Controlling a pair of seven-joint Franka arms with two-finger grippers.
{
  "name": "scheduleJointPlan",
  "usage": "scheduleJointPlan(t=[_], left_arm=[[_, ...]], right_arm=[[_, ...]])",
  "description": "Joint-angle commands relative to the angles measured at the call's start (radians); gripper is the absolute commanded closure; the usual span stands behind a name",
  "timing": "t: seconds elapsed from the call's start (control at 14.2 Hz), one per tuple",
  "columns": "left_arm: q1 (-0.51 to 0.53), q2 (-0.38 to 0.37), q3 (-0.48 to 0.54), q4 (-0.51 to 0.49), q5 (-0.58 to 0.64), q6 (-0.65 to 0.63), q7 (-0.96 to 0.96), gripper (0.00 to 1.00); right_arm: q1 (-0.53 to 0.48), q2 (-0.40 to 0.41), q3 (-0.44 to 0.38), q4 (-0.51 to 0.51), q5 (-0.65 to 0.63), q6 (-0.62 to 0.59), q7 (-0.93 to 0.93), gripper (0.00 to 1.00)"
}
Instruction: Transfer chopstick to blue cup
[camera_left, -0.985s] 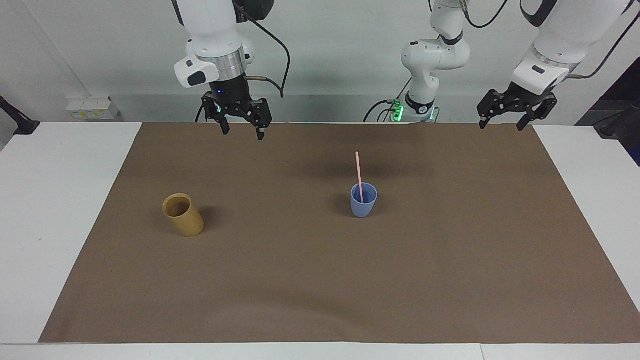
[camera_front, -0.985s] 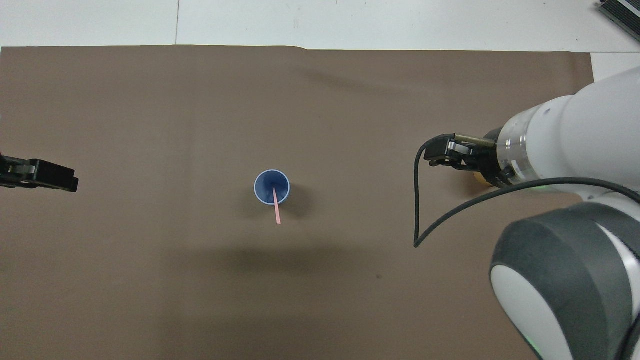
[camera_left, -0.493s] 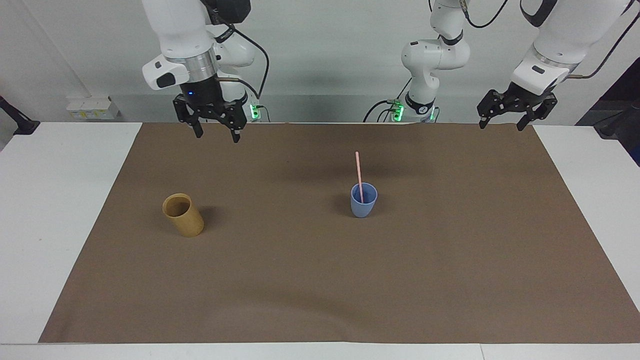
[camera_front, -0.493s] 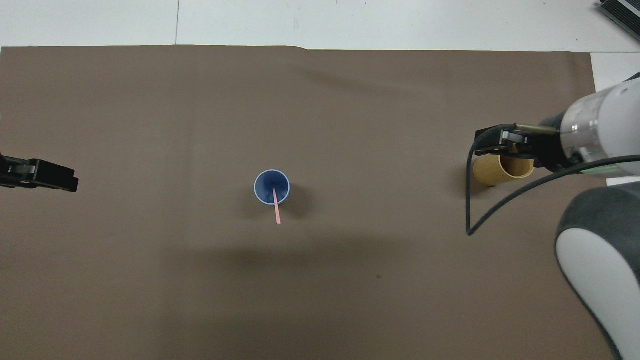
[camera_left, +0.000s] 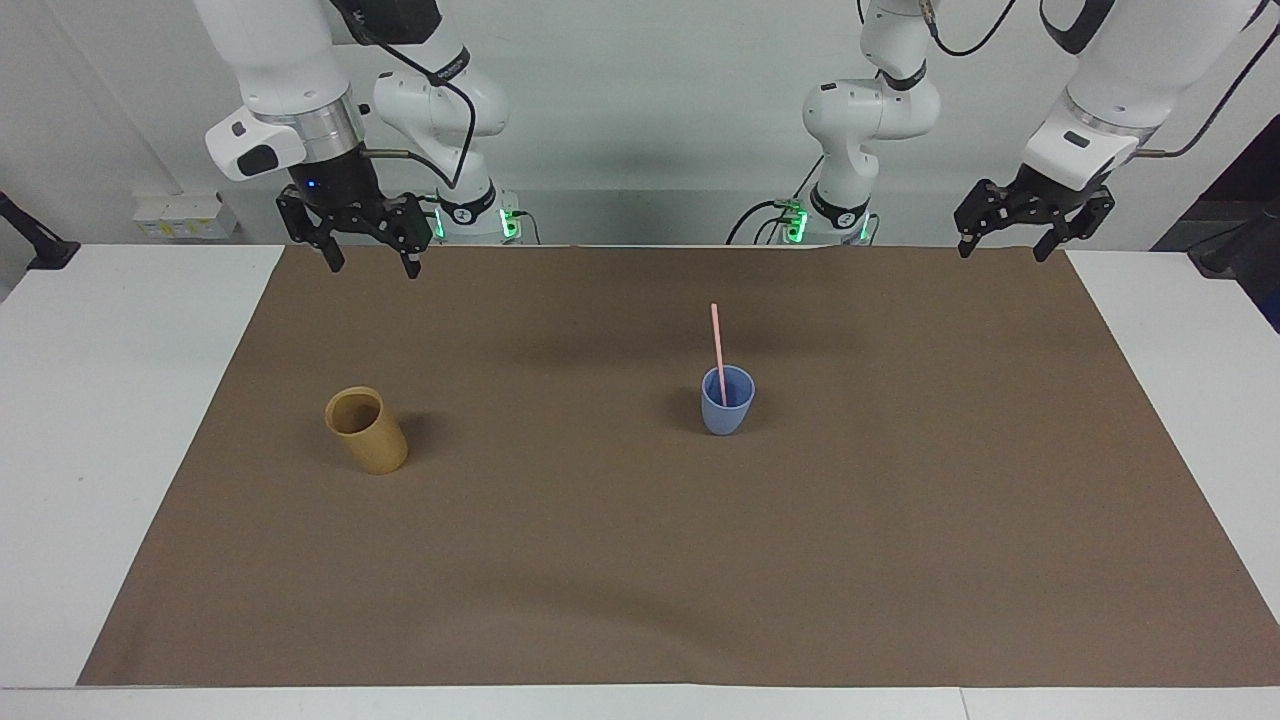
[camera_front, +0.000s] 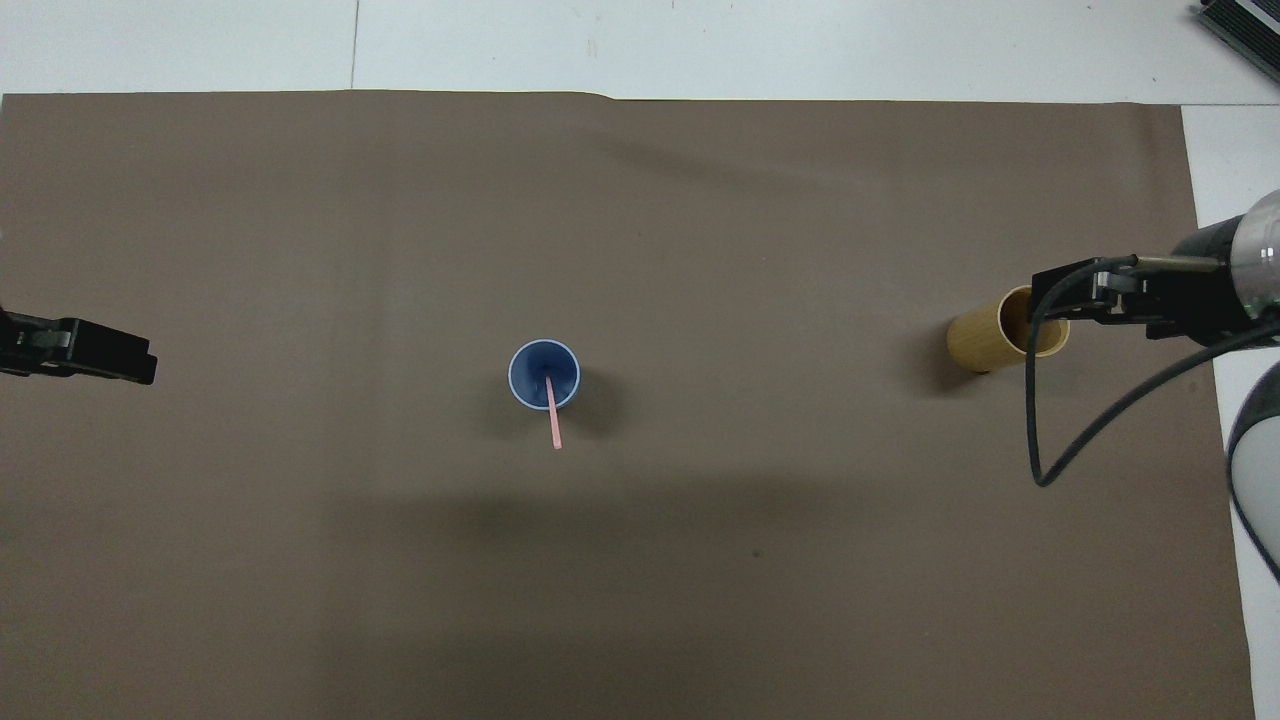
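Presently, working across the facing view with the blue cup (camera_left: 727, 400) as landmark: the right tool (camera_left: 368, 252) hangs high over the middle depth of the brown mat (camera_left: 900, 560), toward the right arm's end of the tabletop (camera_left: 110, 420) from the cup; its two fingers point down, spread wide, nothing between them. Below it, a tan wooden cup (camera_left: 366, 430) stands on the mat, well apart from the blue cup, apparently empty. At mid-mat, the blue cup itself, upright. The chopstick (camera_left: 717, 345) stands in it, lower end inside, shaft leaning on the rim and tilted slightly toward the robots, upper half well clear of the lip. The overhead view agrees: pink shaft running from the cup's floor out over the rim. On toward the left arm's end, the left tool (camera_left: 1007, 243) waits high over the mat's middle depth, fingers spread wide, empty. Judgement: transfer looks complete; both arms clear. Handling notes on the stick: thin, stiff, very light, probably smooth, so likely to roll or pivot in a loose pinch. If it needed regrasping, take the exposed shaft above the rim, fingers closing across it, and lift straight along its length. The cup looks light too and could tip if the stick were dragged sideways.
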Motion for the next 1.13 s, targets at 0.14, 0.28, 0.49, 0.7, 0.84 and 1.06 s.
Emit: scheduleJointPlan(t=[0.14, 0.28, 0.49, 0.7, 0.84, 1.06], left_arm=[[0.011, -0.008, -0.005, 0.002, 0.001, -0.016, 0.001, 0.0], [0.011, -0.008, -0.005, 0.002, 0.001, -0.016, -0.001, 0.0], [0.011, -0.008, -0.005, 0.002, 0.001, -0.016, -0.001, 0.0], [0.011, -0.008, -0.005, 0.002, 0.001, -0.016, -0.001, 0.0], [0.011, -0.008, -0.005, 0.002, 0.001, -0.016, -0.001, 0.0], [0.011, -0.008, -0.005, 0.002, 0.001, -0.016, -0.001, 0.0]], right_arm=[[0.001, 0.001, -0.009, 0.032, -0.015, -0.034, -0.031, 0.0], [0.004, 0.001, -0.012, 0.045, -0.013, -0.046, -0.03, 0.0], [0.05, -0.007, -0.042, 0.038, -0.013, -0.046, -0.028, 0.0], [0.084, -0.009, -0.076, 0.036, -0.013, -0.046, -0.028, 0.0], [0.093, -0.009, -0.085, 0.033, -0.013, -0.047, -0.027, 0.0], [0.111, -0.01, -0.099, 0.032, -0.01, -0.047, -0.016, 0.0]])
